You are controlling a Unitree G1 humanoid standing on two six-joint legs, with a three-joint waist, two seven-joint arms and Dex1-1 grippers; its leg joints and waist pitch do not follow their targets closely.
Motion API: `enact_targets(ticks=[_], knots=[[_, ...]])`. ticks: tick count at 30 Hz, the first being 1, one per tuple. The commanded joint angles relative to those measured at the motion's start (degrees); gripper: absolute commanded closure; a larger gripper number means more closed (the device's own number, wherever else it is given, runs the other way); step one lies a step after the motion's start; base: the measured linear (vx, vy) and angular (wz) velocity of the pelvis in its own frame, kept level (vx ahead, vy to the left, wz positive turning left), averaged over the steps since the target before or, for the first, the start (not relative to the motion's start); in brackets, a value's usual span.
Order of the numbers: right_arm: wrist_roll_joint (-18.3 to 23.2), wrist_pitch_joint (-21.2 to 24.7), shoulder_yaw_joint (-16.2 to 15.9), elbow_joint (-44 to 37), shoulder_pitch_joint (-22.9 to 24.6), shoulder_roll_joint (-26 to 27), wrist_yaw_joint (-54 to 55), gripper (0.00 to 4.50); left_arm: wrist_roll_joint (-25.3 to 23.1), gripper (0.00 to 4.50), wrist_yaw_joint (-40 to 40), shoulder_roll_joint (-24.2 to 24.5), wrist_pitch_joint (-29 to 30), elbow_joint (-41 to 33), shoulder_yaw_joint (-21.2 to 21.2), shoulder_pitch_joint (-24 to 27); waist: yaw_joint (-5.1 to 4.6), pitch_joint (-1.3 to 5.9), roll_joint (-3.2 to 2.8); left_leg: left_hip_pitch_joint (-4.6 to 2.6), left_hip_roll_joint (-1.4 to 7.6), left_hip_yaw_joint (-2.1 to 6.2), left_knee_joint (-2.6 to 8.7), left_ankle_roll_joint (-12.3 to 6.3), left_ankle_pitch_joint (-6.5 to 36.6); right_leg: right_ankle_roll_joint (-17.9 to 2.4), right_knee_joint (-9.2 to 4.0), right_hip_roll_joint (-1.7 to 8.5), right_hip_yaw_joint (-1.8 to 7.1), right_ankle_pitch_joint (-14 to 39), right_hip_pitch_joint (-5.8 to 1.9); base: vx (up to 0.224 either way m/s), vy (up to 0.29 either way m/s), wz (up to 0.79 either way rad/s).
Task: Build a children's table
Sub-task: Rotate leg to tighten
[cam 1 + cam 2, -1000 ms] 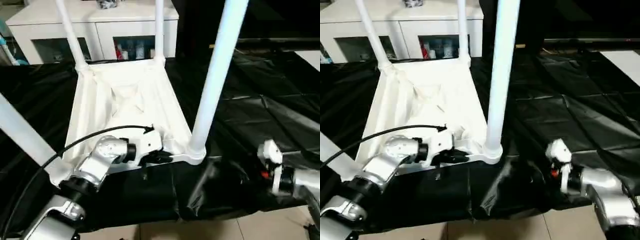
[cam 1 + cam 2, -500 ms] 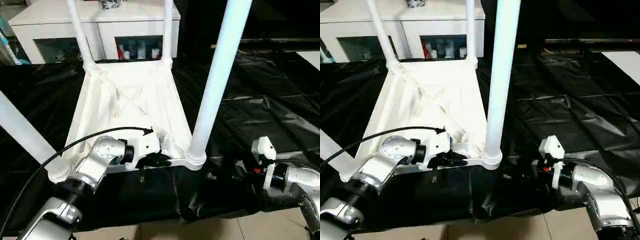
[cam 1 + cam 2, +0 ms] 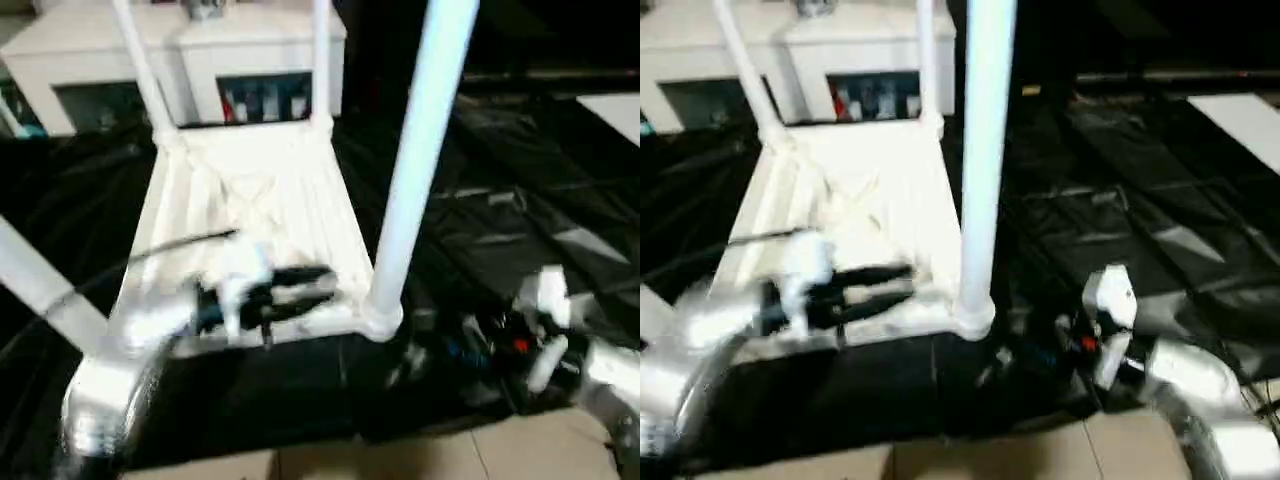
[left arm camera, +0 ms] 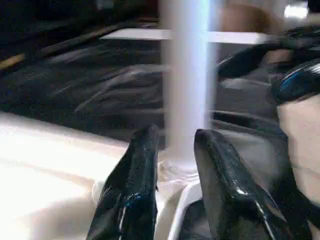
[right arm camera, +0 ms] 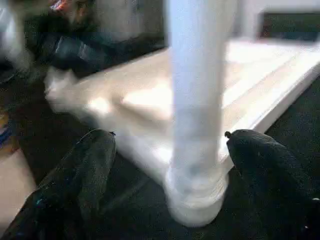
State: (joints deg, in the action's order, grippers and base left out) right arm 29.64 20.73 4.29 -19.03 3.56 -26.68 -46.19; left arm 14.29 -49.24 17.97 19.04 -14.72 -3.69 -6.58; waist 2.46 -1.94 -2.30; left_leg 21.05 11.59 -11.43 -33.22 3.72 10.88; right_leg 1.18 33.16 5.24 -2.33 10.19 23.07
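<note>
The white children's table lies upside down on black sheeting, its ribbed underside (image 3: 250,190) facing up. Its legs stand in the corner sockets: far left (image 3: 135,70), far right (image 3: 320,60), near left (image 3: 40,290) and the thick near right leg (image 3: 410,170). My left gripper (image 4: 175,137) hovers over the top's near rim, pointing at the near right socket (image 3: 380,320), fingers (image 3: 875,280) slightly apart with nothing between them. My right gripper (image 5: 172,137) is wide open, its fingers pointing at that leg from the right, still short of it.
A white cabinet (image 3: 90,50) with glass doors stands behind the table. Black sheeting (image 3: 520,200) covers the work surface, wrinkled to the right. Tiled floor (image 3: 400,460) shows at the near edge. A cable (image 3: 150,255) loops from my left wrist.
My left gripper's fingers have parted from shut and the left arm is blurred in motion near the rim. The right gripper stayed open and came closer to the near right leg.
</note>
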Motion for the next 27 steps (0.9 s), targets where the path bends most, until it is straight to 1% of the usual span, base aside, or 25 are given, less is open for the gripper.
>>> enact_targets(ticks=[1, 2, 3, 4, 5, 6, 7, 8, 9, 10, 11, 12, 13, 14, 15, 16, 17, 19, 20, 22, 23, 24, 25, 26, 27], knots=[[1.25, 4.39, 1.41, -3.03, -1.66, 4.26, 10.03, 0.5, -3.31, 3.11, 8.25, -3.02, -0.69, -1.12, 2.62, 3.05, -0.36, 2.22, 0.33, -0.41, 1.44, 0.97, 4.6, -0.49, 18.63, -7.8, -4.59, 1.56, 1.35, 21.57, -1.62, 0.0, 0.0, 0.0], [1.65, 5.36, 1.67, -3.22, -1.99, 5.61, 12.24, 0.5, -3.41, 3.11, 9.65, -3.92, -0.7, -1.39, 3.12, 3.92, -0.53, 2.21, 0.31, -0.35, 1.4, 1.03, 4.65, -0.22, 18.57, -7.45, -4.62, 1.51, 1.33, 21.78, -1.59, 0.0, 0.0, 0.0], [-0.51, 3.55, 1.07, -3.5, -1.71, 7.34, 14.03, 0.5, -4.59, 3.11, 11.94, -5.13, -1.74, -2.16, 3.43, 5.54, -0.66, 2.3, 0.76, -0.28, 1.41, 1.14, 4.69, 0.11, 19.18, -6.34, -4.82, 1.49, 1.29, 22.73, -1.53, 0.0, 0.0, 0.0], [-2.13, 1.98, 0.59, -3.6, -1.42, 8.31, 14.83, 0.5, -5.49, 3.11, 13.42, -5.9, -2.47, -2.65, 3.5, 6.56, -0.58, 2.27, 0.6, -0.36, 1.35, 1.14, 4.67, 0.22, 19.4, -5.84, -4.86, 1.52, 1.37, 23.2, -1.44, 0.0, 0.0, 0.0], [-2.86, 2.68, -0.22, -3.53, -0.76, 9.43, 16.14, 0.5, -6.03, 3.11, 14.98, -6.96, -3.46, -3.56, 3.72, 8.1, -0.51, 2.32, 0.88, -0.39, 1.45, 1.21, 4.71, 0.16, 19.4, -5.21, -4.88, 1.49, 1.44, 23.05, -1.33, 0.0, 0.0, 0.0], [-2.89, 3.79, -0.69, -3.75, -0.21, 10.0, 17.27, 0.5, -5.99, 3.11, 16.29, -7.47, -3.36, -4.76, 3.75, 9.26, -0.56, 2.32, 0.94, -0.23, 1.54, 1.17, 4.76, 0.25, 18.78, -5.34, -4.75, 1.43, 1.52, 21.03, -1.45, 0.0, 0.0, 0.0], [-5.25, 1.65, -2.56, -4.71, 1.14, 9.74, 16.4, 0.5, -5.71, 3.11, 17.9, -8.48, -3.77, -5.83, 4.43, 10.63, -0.31, 2.42, 0.78, -0.18, 1.56, 1.18, 4.67, 0.21, 18.35, -5.21, -4.58, 1.45, 1.54, 19.8, -1.5, 0.0, 0.0, 0.0], [-7.06, -0.18, -3.92, -5.46, 2.1, 9.47, 15.63, 0.5, -5.5, 3.11, 19.02, -9.15, -4.05, -6.55, 4.92, 11.54, -0.31, 2.38, 0.81, -0.18, 1.57, 1.11, 4.67, 0.14, 18.21, -5.19, -4.64, 1.38, 1.59, 18.94, -1.47, 0.0, 0.0, 0.0], [-6.84, -0.01, -4.56, -6.28, 3.12, 9.25, 15.32, 0.5, -4.88, 3.11, 20.16, -9.95, -4.31, -7.56, 5.49, 12.58, -0.36, 2.34, 1.53, -0.02, 1.48, 1.02, 4.62, -0.1, 18.0, -5.18, -4.61, 1.23, 1.56, 17.9, -1.56, 0.0, 0.0, 0.0], [-6.57, 0.56, -5.46, -7.74, 4.58, 8.95, 15.08, 0.5, -4.55, 3.11, 21.51, -10.97, -4.85, -9.01, 6.19, 14.19, -0.03, 2.52, 1.44, 0.14, 1.58, 1.17, 4.58, -0.59, 16.36, -5.41, -4.14, 1.45, 1.67, 15.43, -1.95, 0.0, 0.0, 0.0], [-6.57, 0.56, -5.46, -7.74, 4.58, 8.95, 15.08, 0.5, -4.55, 3.11, 21.51, -10.97, -4.85, -9.01, 6.19, 14.19, -0.03, 2.52, 1.44, 0.14, 1.58, 1.17, 4.58, -0.59, 16.36, -5.41, -4.14, 1.45, 1.67, 15.43, -1.95, 0.0, 0.0, 0.0], [-4.48, 3.37, -6.0, -9.56, 6.31, 8.07, 14.71, 0.5, -4.4, 3.11, 23.18, -12.3, -6.32, -10.98, 7.0, 17.42, -0.01, 2.42, 1.55, 0.22, 1.6, 1.13, 4.53, -1.34, 15.34, -5.72, -4.03, 1.41, 1.64, 13.56, -2.0, 0.0, 0.0, 0.0], [-3.91, 4.02, -6.11, -9.84, 6.67, 7.55, 14.26, 0.5, -4.36, 2.82, 23.48, -12.54, -6.96, -11.37, 7.22, 18.57, -0.03, 2.3, 1.66, 0.31, 1.61, 1.11, 4.51, -1.69, 15.34, -5.49, -4.1, 1.37, 1.61, 13.43, -2.05, 0.0, 0.0, 0.0], [-3.89, 4.05, -6.11, -9.85, 6.68, 7.54, 14.25, 0.5, -4.35, 2.76, 23.49, -12.55, -6.98, -11.39, 7.22, 18.6, -0.06, 2.23, 1.69, 0.34, 1.57, 1.1, 4.54, -1.71, 15.63, -5.28, -4.14, 1.36, 1.62, 14.05, -2.03, 0.0, 0.0, 0.0], [-4.18, 3.9, -6.29, -9.11, 6.62, 6.38, 12.85, 0.5, -3.0, 2.76, 22.81, -12.92, -8.9, -11.92, 7.31, 20.52, -0.05, 2.12, 1.77, 0.27, 1.5, 1.1, 4.57, -1.48, 17.07, -4.69, -4.41, 1.48, 1.68, 17.06, -1.83, 0.0, 0.0, 0.0], [-4.18, 3.9, -6.29, -9.11, 6.62, 6.38, 12.85, 0.34, -3.0, 2.67, 22.81, -12.92, -8.9, -11.92, 7.31, 20.52, 0.02, 2.11, 1.75, 0.21, 1.46, 1.1, 4.56, -1.37, 17.48, -4.49, -4.52, 1.48, 1.67, 17.92, -1.77, 0.0, 0.0, 0.0], [-3.75, 3.89, -6.24, -8.54, 6.27, 5.89, 11.61, 0.34, -2.32, 2.67, 21.59, -12.67, -10.49, -12.2, 6.74, 21.61, -0.02, 2.1, 1.92, 0.19, 1.49, 1.08, 4.56, -1.31, 17.8, -4.26, -4.61, 1.44, 1.72, 18.41, -1.7, 0.0, 0.0, 0.0], [-2.83, 3.78, -6.23, -7.26, 5.28, 4.27, 8.36, 0.18, -1.06, 2.4, 18.59, -11.57, -12.95, -11.61, 5.72, 23.56, 0.09, 2.0, 2.23, 0.2, 1.55, 1.24, 4.63, -1.49, 18.74, -3.53, -4.73, 1.52, 1.75, 20.13, -1.68, 0.0, 0.0, 0.0], [-2.88, 3.68, -6.33, -7.06, 5.1, 3.77, 7.76, 0.14, -0.67, 2.32, 17.74, -11.12, -12.96, -11.36, 5.52, 23.9, 0.22, 2.0, 2.06, 0.14, 1.55, 1.28, 4.65, -1.42, 18.72, -3.37, -4.65, 1.54, 1.79, 20.27, -1.65, 0.0, 0.0, 0.0], [-3.28, 3.37, -6.31, -6.34, 4.67, 2.73, 6.88, 0.07, -0.78, 2.3, 15.32, -9.02, -13.59, -10.81, 5.28, 24.86, 0.29, 2.0, 2.04, 0.03, 1.57, 1.26, 4.61, -1.34, 18.42, -3.28, -4.64, 1.53, 1.86, 19.86, -1.56, 0.0, 0.0, 0.0], [-3.33, 3.33, -6.28, -6.19, 4.59, 2.47, 6.77, 0.02, -0.97, 2.14, 14.83, -8.48, -13.83, -10.73, 5.26, 25.13, 0.33, 2.09, 1.96, -0.05, 1.56, 1.22, 4.56, -1.25, 18.04, -3.34, -4.53, 1.4, 1.85, 18.86, -1.51, 0.0, 0.0, 0.0], [-2.96, 2.92, -4.51, -4.33, 3.23, 2.39, 7.66, 0.0, 0.22, 1.98, 11.06, -4.67, -14.18, -10.68, 7.6, 26.81, 0.33, 2.08, 2.35, -0.03, 1.57, 1.2, 4.58, -1.28, 17.72, -3.54, -4.3, 1.41, 1.86, 18.17, -1.58, 0.0, 0.0, 0.0], [-2.57, 2.84, -3.62, -3.56, 2.61, 2.53, 8.12, 0.0, 0.87, 1.89, 9.42, -2.84, -14.54, -10.51, 9.27, 27.55, 0.39, 2.14, 2.13, -0.15, 1.42, 1.16, 4.49, -1.31, 17.44, -3.88, -4.3, 1.39, 1.85, 17.96, -1.39, 0.0, 0.0, 0.0], [-2.55, 2.83, -3.57, -3.52, 2.58, 2.54, 8.13, 0.0, 0.91, 1.89, 9.32, -2.72, -14.59, -10.49, 9.41, 27.61, 0.21, 2.09, 2.63, -0.02, 1.39, 1.12, 4.56, -1.37, 17.47, -3.84, -4.29, 1.3, 1.82, 17.97, -1.49, 0.0, 0.0, 0.0], [-2.06, 2.85, -3.43, -3.46, 2.55, 2.06, 7.22, 0.0, 0.69, 1.75, 9.27, -2.05, -16.2, -9.89, 11.31, 27.97, 0.18, 2.16, 2.28, -0.37, 1.56, 1.09, 4.59, -0.87, 17.91, -4.07, -4.19, 1.21, 1.85, 17.12, -1.4, 0.0, 0.0, 0.0]])
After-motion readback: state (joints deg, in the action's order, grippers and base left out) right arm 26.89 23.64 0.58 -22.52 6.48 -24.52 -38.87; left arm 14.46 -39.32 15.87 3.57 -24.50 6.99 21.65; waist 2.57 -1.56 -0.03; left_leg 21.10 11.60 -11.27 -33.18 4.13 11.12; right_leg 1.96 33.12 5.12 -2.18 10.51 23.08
